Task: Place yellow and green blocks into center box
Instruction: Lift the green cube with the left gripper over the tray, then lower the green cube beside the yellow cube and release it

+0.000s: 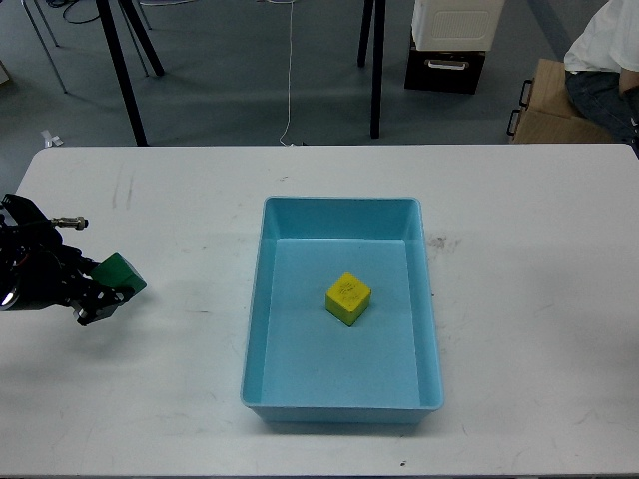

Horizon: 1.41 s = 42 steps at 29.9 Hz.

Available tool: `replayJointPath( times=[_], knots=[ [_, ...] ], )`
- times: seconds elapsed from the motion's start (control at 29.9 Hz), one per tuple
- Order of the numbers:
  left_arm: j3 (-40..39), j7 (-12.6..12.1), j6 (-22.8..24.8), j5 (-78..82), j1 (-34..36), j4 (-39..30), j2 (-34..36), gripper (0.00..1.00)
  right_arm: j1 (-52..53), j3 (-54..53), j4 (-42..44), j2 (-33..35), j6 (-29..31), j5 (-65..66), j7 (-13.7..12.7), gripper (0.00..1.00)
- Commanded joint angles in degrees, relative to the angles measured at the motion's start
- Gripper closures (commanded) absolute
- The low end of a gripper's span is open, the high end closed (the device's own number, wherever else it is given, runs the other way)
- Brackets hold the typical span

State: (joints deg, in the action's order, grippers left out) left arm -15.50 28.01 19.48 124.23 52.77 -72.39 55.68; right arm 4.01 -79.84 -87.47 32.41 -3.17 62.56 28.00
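Our left jaws: closed on green block, block held at jaw tips, above desk, well left of blue box. Our right jaws: out of view, state unknown. Yellow block: resting inside box, near middle. Progress, our judgement: half done; green block not yet in box.

We saw an evenly, brightly lit scene, light falling from above. The white table showed no glare. Soft shadows lay under the blue tray rim and beside the yellow block. Focus stayed sharp throughout.
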Motion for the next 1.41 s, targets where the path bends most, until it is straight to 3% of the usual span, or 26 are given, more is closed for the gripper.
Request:
replayJointPath(
  times=[0.0, 0.2, 0.74, 0.9, 1.21, 1.37],
  knots=[
    [0.21, -0.01, 0.47, -0.21, 4.79, -3.80, 0.22, 0.88, -0.06, 0.04, 0.89, -0.06, -0.69, -0.34, 0.00, 0.02],
    [0.30, -0.01, 8.52, -0.21, 10.68, -7.59, -4.95, 0.87, -0.15, 0.04, 3.18, -0.15, -2.98, -0.43, 0.00, 0.02],
    [3.19, -0.01, 8.52, -0.04, 20.18, -7.68, -29.74, 0.84, -0.15, 0.13, 3.71, -0.50, -3.24, -1.66, 0.00, 0.02],
    [8.99, -0.01, 8.52, 0.57, 20.18, -5.93, -33.79, 0.83, 0.03, -0.05, 3.62, -0.59, -3.68, -1.74, 0.00, 0.02],
    [9.53, -0.01, 8.52, 0.77, 18.77, 3.39, -40.47, 0.80, 0.21, -0.22, 3.62, -0.68, -4.39, -1.75, 0.00, 0.02],
    [9.61, -0.01, 8.52, 0.77, 17.19, 4.80, -41.00, 0.78, 0.38, -0.40, 3.62, -0.77, -4.39, -1.74, 0.00, 0.02]
  ],
)
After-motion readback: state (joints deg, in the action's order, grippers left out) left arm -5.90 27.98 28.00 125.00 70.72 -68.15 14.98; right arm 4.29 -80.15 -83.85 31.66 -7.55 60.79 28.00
